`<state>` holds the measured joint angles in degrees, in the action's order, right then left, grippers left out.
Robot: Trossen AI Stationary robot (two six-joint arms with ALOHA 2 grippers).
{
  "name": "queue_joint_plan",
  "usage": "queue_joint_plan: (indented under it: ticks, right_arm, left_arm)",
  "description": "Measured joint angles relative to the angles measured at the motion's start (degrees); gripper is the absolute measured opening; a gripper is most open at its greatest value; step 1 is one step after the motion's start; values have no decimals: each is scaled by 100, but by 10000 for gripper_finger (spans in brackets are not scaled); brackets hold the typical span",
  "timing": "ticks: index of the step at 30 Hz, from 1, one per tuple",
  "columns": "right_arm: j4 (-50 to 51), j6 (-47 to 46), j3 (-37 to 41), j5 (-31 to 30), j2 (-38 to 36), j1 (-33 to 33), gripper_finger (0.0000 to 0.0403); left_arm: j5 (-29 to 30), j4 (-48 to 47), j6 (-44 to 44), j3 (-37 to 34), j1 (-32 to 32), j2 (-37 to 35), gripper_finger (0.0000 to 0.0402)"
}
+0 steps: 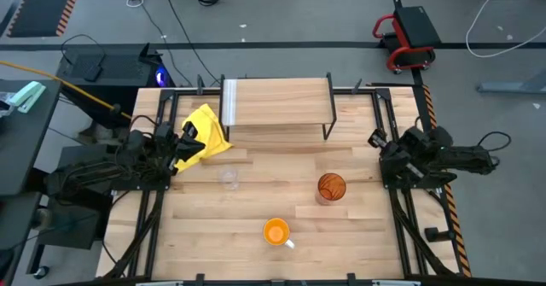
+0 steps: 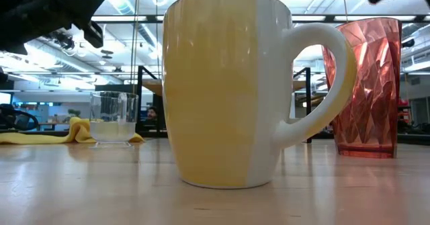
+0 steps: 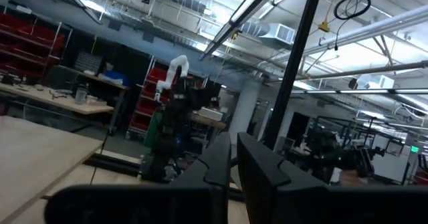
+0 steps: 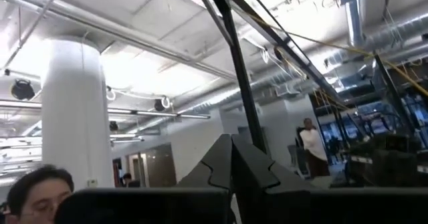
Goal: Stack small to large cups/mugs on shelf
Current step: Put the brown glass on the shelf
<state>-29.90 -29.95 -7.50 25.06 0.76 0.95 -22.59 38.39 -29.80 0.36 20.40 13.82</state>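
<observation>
Overhead layout. The shelf (image 1: 277, 102) stands at the bench's (image 1: 256, 256) far edge, its pale strip on the left short edge. A yellow cloth (image 1: 205, 132) lies just beside that strip's corner. The small clear glass cup (image 1: 229, 178) sits mid-bench, left of centre; the amber tumbler (image 1: 332, 187) right of centre; the orange mug (image 1: 276, 232) nearest the front edge. Left claw (image 3: 231, 164) is at the left edge, clenched; right claw (image 4: 231, 158) at the right edge, clenched, both empty.
</observation>
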Motion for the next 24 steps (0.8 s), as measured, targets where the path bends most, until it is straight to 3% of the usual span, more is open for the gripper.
queue_joint_plan:
  ticks: [4,8,15,21,24]
  right_arm:
    - [1143,245,-821,2,147,0,15]
    - [2471,619,-1702,-217,755,0,15]
    - [3721,638,-3008,-616,2607,0,15]
    - [6149,355,-4146,-668,4239,-149,15]
    - [6974,69,-4478,-1174,4810,-482,15]
  left_arm:
    - [7,-2,22,0,0,0,36]
    - [9,-2,-11,0,0,2,32]
    - [9,-36,-384,2,0,2,33]
    - [7,-97,-413,2,-2,2,33]
    - [7,-97,-414,2,-1,2,29]
